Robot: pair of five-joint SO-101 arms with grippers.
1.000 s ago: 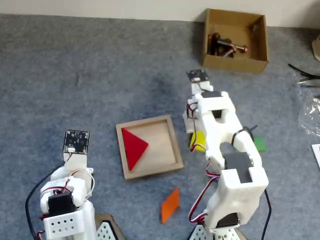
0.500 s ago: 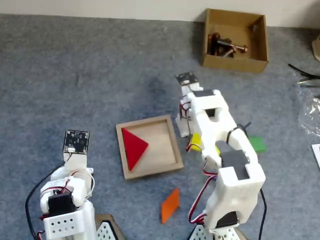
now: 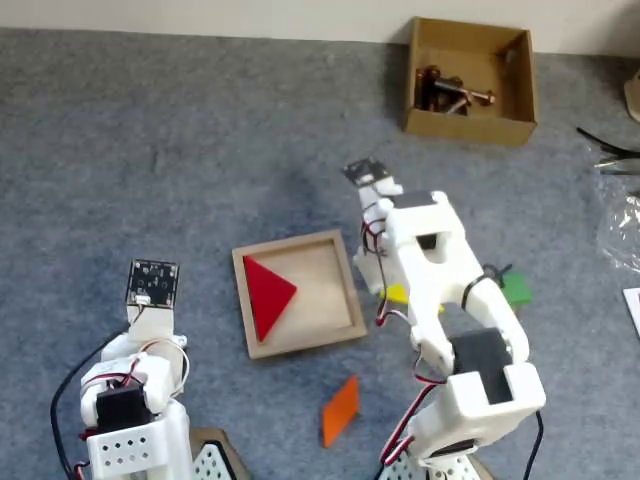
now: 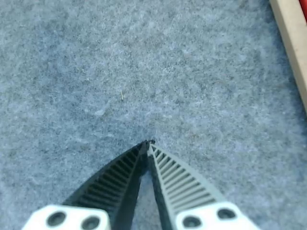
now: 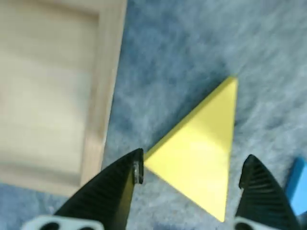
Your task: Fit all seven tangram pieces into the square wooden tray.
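The right gripper (image 5: pixel 192 170) stands wide open and holds nothing, its black pointed fingers (image 5: pixel 115 189) set either side of the yellow triangle (image 5: pixel 199 153). One tip sits at a corner of the triangle, though whether it touches is unclear. The left gripper (image 4: pixel 148 143) is closed, its ribbed tips meeting over bare carpet (image 4: pixel 120 72).

In the high view the right arm (image 3: pixel 430 250) stretches forward at 3 o'clock of the wooden tray (image 3: pixel 293 243), while the left arm (image 3: pixel 140 390) is folded back at 8 o'clock.

The square, pale-wood tray has a raised rim and holds a flat red triangle (image 3: pixel 266 293) on its 9 o'clock side. The yellow triangle lies on the fuzzy grey carpet just beside the rim at 3 o'clock. An orange piece (image 3: pixel 341 410) lies at 5 o'clock
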